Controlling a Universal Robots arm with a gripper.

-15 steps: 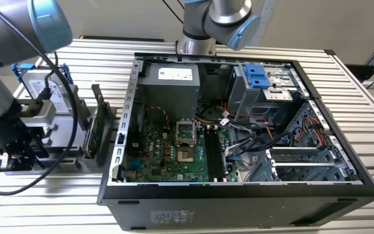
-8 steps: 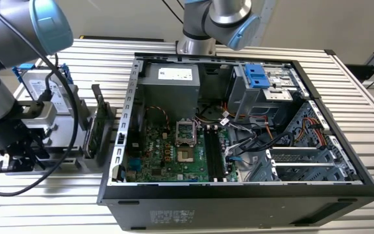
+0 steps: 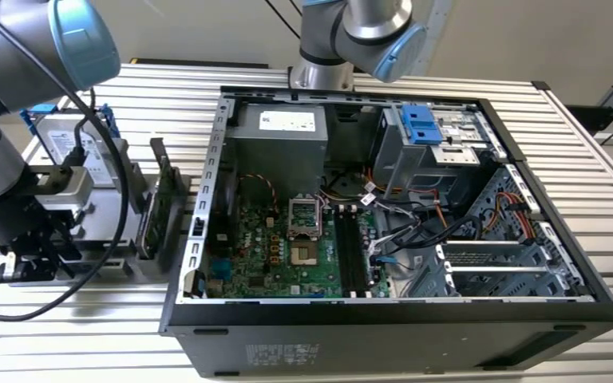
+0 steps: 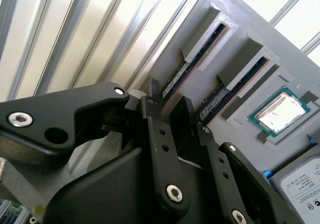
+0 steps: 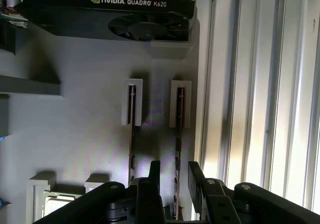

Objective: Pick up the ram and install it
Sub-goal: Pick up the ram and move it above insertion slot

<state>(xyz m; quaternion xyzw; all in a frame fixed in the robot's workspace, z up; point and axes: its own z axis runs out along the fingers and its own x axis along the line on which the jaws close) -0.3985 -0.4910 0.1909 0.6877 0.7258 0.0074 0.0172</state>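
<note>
Over the grey holder (image 5: 90,134) on the slatted worktop (image 5: 260,84), the fingers (image 5: 154,173) stand released astride the ram (image 5: 178,109) nearest the holder's edge, upright in its slot; closing off-centre could tilt or jam it.

White lettering on graphics card (image 5: 107,14) outside computer case (image 3: 392,335); printed label on drive (image 4: 300,184) outside case; sticker on power supply (image 3: 280,152) inside case.

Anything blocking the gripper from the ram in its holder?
Nothing visible. The open gripper straddles the ram, one finger each side; the second stick sits apart in its own slot.
</note>
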